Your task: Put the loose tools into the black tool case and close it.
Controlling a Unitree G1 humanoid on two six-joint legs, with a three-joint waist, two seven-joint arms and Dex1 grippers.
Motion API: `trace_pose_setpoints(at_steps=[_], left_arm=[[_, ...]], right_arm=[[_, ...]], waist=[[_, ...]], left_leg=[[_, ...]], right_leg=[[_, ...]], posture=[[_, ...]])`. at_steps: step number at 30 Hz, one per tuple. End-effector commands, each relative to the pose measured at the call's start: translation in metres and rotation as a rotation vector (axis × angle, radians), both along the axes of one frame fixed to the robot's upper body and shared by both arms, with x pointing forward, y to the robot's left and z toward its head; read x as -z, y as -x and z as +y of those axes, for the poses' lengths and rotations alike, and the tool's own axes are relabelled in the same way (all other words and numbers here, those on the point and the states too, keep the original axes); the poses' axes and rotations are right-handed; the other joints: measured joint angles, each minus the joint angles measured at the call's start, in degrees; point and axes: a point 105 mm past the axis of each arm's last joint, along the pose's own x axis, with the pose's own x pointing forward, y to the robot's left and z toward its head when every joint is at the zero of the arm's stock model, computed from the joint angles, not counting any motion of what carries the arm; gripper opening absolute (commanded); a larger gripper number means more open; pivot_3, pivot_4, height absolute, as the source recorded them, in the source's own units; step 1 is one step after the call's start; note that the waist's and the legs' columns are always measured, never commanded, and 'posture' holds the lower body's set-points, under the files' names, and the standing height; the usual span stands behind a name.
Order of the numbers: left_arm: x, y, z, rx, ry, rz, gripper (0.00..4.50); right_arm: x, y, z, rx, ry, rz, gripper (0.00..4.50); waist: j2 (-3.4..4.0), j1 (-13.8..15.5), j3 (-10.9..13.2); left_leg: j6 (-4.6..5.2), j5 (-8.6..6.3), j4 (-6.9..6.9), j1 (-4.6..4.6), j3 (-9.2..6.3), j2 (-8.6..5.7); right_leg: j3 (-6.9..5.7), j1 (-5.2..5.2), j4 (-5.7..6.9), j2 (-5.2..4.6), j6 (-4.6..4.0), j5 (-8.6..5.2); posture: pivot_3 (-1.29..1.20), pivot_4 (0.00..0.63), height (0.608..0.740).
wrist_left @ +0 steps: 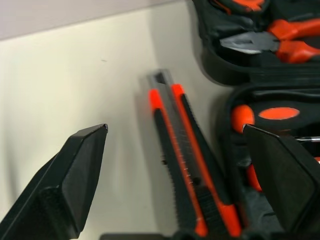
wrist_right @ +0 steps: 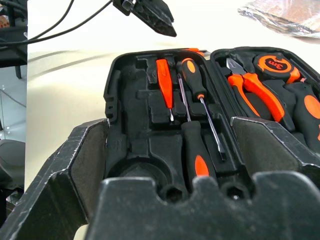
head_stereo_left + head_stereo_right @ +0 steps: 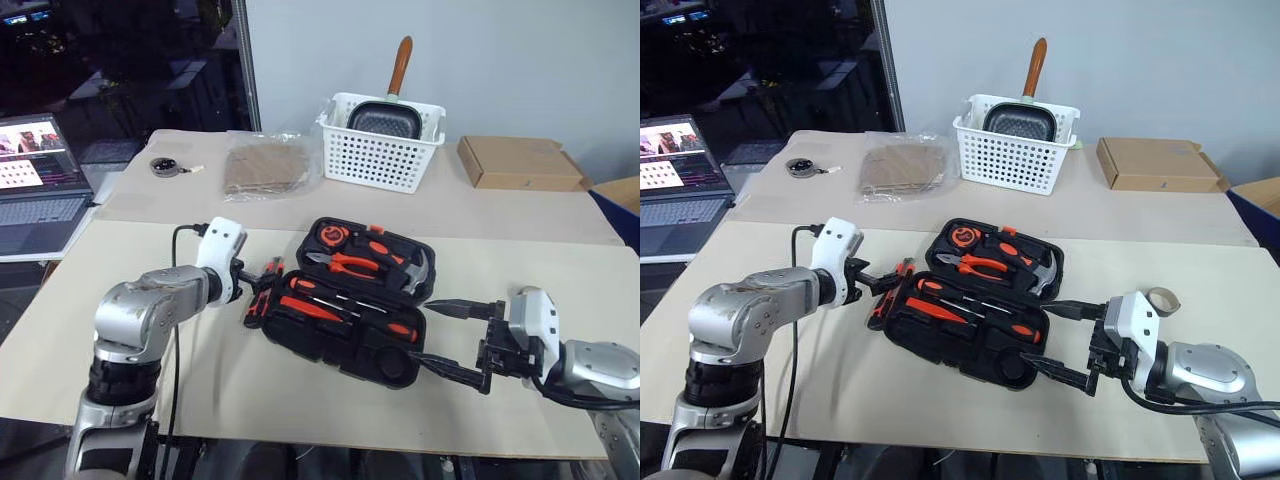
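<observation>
In the head views the black tool case [image 3: 348, 300] lies open on the tabletop [image 3: 300, 400], with the utility knife [image 3: 262, 290] on the tabletop against its left edge, outside it. The left claw [image 3: 243, 283] hangs beside the knife, and the right claw [image 3: 450, 337] waits at the case's right end. The left wrist view shows the left claw's fingers spread wide and empty, with the knife between them. The right wrist view shows the right claw wide open and empty, facing the screwdrivers [image 2: 192, 110] seated in their recesses. The knife still looks unpacked; next comes gripping it, seating it, then closing the lid.
</observation>
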Motion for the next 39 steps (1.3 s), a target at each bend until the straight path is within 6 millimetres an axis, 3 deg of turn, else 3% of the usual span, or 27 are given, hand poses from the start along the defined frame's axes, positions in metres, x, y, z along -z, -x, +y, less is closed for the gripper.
trace_pose_setpoints(at_steps=[1,12,16,23,26,33,39], left_arm=[[0.002,-0.011,0.003,-0.05,-0.038,-0.015,4.45],[0.012,-0.016,0.002,-0.05,-0.016,-0.002,4.45],[-0.016,-0.033,0.011,-0.125,0.088,-0.094,4.45],[-0.01,-0.032,0.014,-0.125,0.086,-0.079,4.45],[-0.024,-0.035,0.009,-0.131,0.169,-0.121,4.45],[0.003,-0.027,0.019,-0.077,-0.028,-0.078,4.45],[0.005,-0.017,0.002,0.046,-0.02,-0.089,4.45]], right_arm=[[-0.005,0.001,0.003,-0.015,-0.01,-0.044,4.5],[-0.003,0.004,0.002,-0.001,-0.01,-0.046,4.5],[-0.004,0.005,0.001,0.002,-0.008,-0.046,4.5],[-0.002,0.006,-0.001,0.002,-0.004,-0.041,4.5],[-0.001,0.007,-0.002,0.003,-0.002,-0.039,4.5],[-0.002,0.005,0.001,0.001,-0.001,-0.038,4.5],[-0.004,0.006,0.001,0.003,0.001,-0.039,4.5]], waist=[[0.0,0.0,0.0],[0.0,-0.2,0.0],[-0.05,-0.2,0.0],[-0.12,-0.4,0.1],[-0.13,0.0,0.1],[-0.13,0.0,0.1],[-0.13,0.3,0.1]], left_leg=[[0.0,0.0,0.0,0.0,0.0,0.0],[-0.07,0.04,0.0,0.07,-0.01,0.02],[-0.07,0.04,0.01,0.06,-0.01,0.02],[-0.11,0.06,-0.01,0.04,-0.01,0.04],[-0.11,0.06,0.0,-0.01,-0.01,0.01],[-0.12,0.06,-0.02,0.02,-0.04,0.02],[-0.13,0.06,-0.03,0.02,-0.03,0.03]], right_leg=[[0.0,0.0,0.01,0.0,-0.01,0.0],[0.03,0.02,0.09,-0.01,-0.06,0.03],[0.01,0.01,0.08,-0.02,-0.06,0.04],[0.01,-0.02,0.08,0.01,-0.1,0.06],[-0.03,-0.02,0.04,-0.04,-0.08,0.06],[-0.01,-0.03,0.06,-0.03,-0.09,0.06],[-0.01,-0.03,0.05,-0.09,-0.1,0.06]], posture=[[0.0,0.15,0.74],[0.0,0.15,0.74],[0.0,0.15,0.74],[0.0,0.15,0.74],[0.0,0.15,0.74],[0.0,0.15,0.74],[0.0,0.15,0.74]])
